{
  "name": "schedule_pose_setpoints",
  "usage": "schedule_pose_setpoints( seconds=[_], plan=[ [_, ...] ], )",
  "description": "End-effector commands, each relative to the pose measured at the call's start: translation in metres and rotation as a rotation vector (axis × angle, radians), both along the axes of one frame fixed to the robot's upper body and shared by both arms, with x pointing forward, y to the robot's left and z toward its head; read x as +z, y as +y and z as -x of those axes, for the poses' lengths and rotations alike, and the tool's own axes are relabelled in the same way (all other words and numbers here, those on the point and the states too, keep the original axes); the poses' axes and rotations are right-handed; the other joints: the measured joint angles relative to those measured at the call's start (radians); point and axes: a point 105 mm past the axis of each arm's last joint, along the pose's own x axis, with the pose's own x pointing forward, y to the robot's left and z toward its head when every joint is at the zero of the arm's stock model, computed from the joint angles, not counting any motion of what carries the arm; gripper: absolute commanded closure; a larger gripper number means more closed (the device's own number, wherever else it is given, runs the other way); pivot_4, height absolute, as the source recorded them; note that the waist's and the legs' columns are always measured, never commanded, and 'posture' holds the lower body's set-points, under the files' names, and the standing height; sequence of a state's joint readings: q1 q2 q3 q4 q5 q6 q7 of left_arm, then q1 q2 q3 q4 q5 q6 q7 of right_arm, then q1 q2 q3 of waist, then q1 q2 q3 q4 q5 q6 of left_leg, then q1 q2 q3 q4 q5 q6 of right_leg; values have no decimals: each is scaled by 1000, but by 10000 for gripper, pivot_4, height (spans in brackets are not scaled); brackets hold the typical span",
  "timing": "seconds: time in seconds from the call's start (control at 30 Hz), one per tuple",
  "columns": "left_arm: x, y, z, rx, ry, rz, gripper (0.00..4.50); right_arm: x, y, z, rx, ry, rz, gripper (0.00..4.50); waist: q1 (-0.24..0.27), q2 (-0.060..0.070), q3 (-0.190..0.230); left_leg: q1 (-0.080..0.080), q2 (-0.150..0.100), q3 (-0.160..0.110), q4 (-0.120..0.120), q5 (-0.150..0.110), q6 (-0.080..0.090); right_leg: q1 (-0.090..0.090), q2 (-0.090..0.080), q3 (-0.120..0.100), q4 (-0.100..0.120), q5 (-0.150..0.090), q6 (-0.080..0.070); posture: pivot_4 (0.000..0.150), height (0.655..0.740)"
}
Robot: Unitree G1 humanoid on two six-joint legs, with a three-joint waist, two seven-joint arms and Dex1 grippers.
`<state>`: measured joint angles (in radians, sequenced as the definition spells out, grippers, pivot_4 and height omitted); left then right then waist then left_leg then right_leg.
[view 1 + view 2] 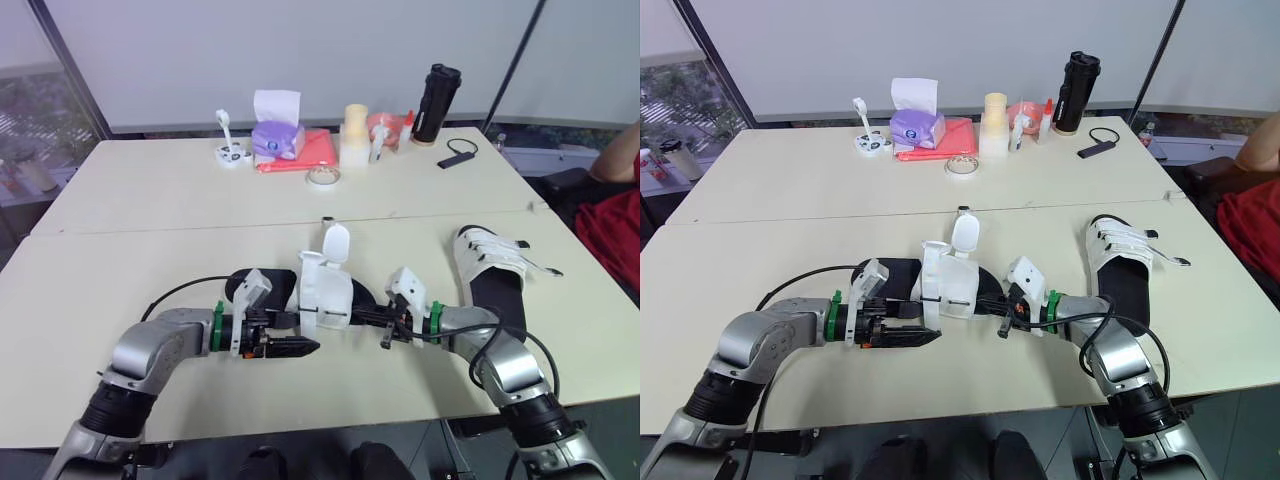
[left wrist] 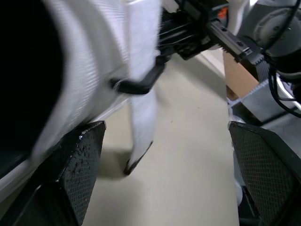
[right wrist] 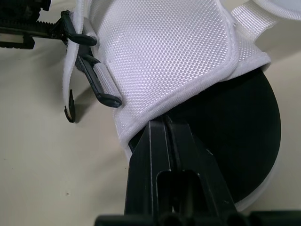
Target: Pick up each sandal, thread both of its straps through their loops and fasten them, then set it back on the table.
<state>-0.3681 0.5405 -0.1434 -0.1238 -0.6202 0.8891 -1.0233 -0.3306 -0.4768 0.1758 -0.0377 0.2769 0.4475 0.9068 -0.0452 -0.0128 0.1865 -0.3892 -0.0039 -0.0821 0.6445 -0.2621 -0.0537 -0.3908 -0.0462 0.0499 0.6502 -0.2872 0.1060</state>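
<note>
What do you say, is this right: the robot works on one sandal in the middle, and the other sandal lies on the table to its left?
Not quite. The other sandal lies on the table to the robot's right, not its left, as the left eye view shows. The rest holds: one sandal is in the middle.
</note>
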Motion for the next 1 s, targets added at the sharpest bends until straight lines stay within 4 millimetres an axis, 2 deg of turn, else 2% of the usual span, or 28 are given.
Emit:
schedule_pose_setpoints(
  seconds=[0.03, 0.17, 0.33, 0.4, 0.67, 0.77, 0.93, 1.0],
  plan=[
    [8, -7, -1, -22, -21, 20, 1720, -20, 2, 1, -8, 60, 47, 45000, -1, 0, 0, 0, 0, 0, 0, 0, 0, 0, 0, 0, 0, 0, 0, 1500, 7400],
    [9, -11, 0, -33, -14, 30, 13929, -20, 1, 0, -11, 58, 46, 45000, -1, 0, 0, 0, 0, 0, 1, 0, 0, 0, 1, 0, 1, 0, 0, 1500, 7400],
    [16, -14, 16, -100, 63, 60, 39130, -22, -2, -3, -22, 49, 57, 45000, -2, 0, 0, 1, 0, 0, 1, 0, 0, 0, 1, 0, 1, 0, 0, 1500, 7400],
    [17, -12, 26, -143, 92, 52, 44504, -22, -3, -4, -26, 44, 59, 45000, -3, 0, 0, 1, 1, 0, 1, 0, 0, 0, 1, 0, 2, 0, 0, 1500, 7400],
    [24, -2, 52, -259, 127, 36, 44504, -23, -3, -7, -31, 39, 61, 45000, -1, 0, 0, 1, 1, 0, 1, 0, 0, 0, 1, 0, 2, 0, -1, 1500, 7400],
    [33, -2, 50, -265, 111, 71, 44504, -23, -3, -7, -32, 39, 62, 45000, -1, 0, 0, 2, 1, 0, 1, 0, 0, 1, 1, 0, 1, 0, -1, 1500, 7400],
    [73, -7, 8, -123, 80, 276, 44504, -25, -3, -8, -30, 41, 65, 45000, 2, 0, 0, 2, 1, 0, 2, 0, 0, 1, 1, 0, 2, 0, -1, 1500, 7400],
    [83, -7, -1, -93, 85, 334, 44504, -25, -3, -8, -29, 41, 66, 45000, -2, 0, 0, 2, 1, 0, 3, 0, 0, 1, 2, 0, 2, 1, -1, 1500, 7400]
  ],
)
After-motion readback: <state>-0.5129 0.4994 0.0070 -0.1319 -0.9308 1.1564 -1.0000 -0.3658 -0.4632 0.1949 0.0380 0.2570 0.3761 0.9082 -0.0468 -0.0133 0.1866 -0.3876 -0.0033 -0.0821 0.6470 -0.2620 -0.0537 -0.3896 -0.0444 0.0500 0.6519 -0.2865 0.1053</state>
